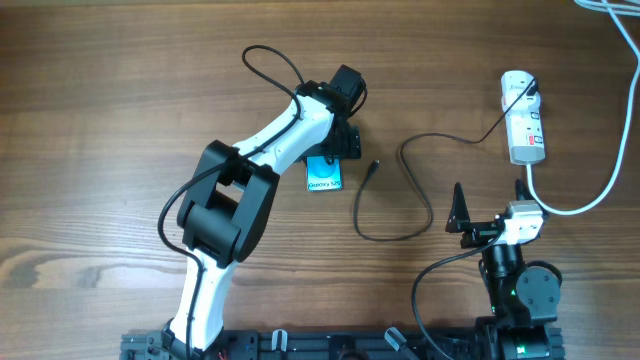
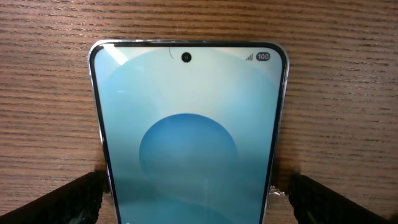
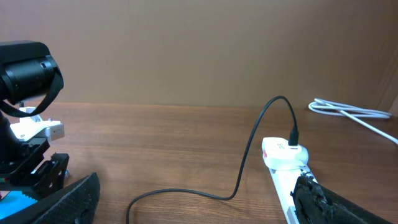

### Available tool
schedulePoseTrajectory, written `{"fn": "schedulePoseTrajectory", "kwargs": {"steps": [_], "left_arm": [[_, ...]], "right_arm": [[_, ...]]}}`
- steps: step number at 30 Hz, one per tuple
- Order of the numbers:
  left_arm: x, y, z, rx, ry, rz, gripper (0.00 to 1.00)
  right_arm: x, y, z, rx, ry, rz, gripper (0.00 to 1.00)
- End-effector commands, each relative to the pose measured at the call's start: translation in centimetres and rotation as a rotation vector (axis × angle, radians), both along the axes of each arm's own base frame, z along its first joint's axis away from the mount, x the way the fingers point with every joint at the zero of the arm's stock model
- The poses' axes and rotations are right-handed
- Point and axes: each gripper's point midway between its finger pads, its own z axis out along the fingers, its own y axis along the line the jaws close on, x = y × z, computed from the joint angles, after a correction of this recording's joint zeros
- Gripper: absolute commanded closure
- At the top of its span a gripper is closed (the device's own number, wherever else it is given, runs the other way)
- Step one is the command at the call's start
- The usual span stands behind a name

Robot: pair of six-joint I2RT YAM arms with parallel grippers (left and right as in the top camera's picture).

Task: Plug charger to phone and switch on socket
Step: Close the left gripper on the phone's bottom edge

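The phone (image 1: 323,178) lies flat on the table with its teal screen up. It fills the left wrist view (image 2: 186,124). My left gripper (image 1: 334,150) is open, and its fingers (image 2: 196,196) straddle the phone's two long sides, with a small gap on the right side. The charger cable (image 1: 420,215) runs from its plug in the socket (image 1: 523,118) in a loop. Its connector tip (image 1: 373,167) lies loose just right of the phone. My right gripper (image 1: 462,215) is open and empty near the front. The cable (image 3: 242,180) lies to its left, and the socket (image 3: 283,155) is beyond its right finger.
The socket's thick white cord (image 1: 600,190) curves off the right and far edges and shows at the back right in the right wrist view (image 3: 348,111). The left arm (image 1: 250,170) spans the table's middle left. A wall rises behind the table.
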Motion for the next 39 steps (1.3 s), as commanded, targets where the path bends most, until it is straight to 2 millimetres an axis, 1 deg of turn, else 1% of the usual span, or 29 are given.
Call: {"fn": "schedulePoseTrajectory", "kwargs": {"steps": [1, 10, 21, 25, 30, 34, 36, 39], "left_arm": [[-1.13, 1.71, -2.59, 0.048, 0.062, 0.038, 0.00], [-1.10, 2.09, -2.59, 0.057, 0.065, 0.039, 0.00], [-1.13, 2.07, -2.59, 0.056, 0.066, 0.040, 0.00], [-1.13, 2.08, -2.59, 0.056, 0.066, 0.040, 0.09], [-1.19, 2.12, -2.59, 0.058, 0.069, 0.040, 0.22], [-1.48, 2.30, -2.57, 0.065, 0.080, 0.040, 0.22], [-1.53, 2.32, -2.51, 0.066, 0.082, 0.040, 0.24], [-1.51, 2.30, -2.04, 0.063, 0.078, 0.040, 0.24]], "right_arm": [[-0.01, 0.22, 0.09, -0.012, -0.006, 0.013, 0.00], [-0.01, 0.22, 0.09, -0.012, -0.006, 0.013, 0.00], [-0.01, 0.22, 0.08, -0.012, -0.005, 0.013, 0.00], [-0.01, 0.22, 0.07, -0.013, -0.005, 0.013, 0.00], [-0.01, 0.22, 0.08, -0.012, -0.005, 0.013, 0.00], [-0.01, 0.22, 0.09, -0.012, -0.006, 0.013, 0.00], [-0.01, 0.22, 0.08, -0.012, -0.005, 0.013, 0.00], [-0.01, 0.22, 0.09, -0.012, -0.006, 0.013, 0.00]]}}
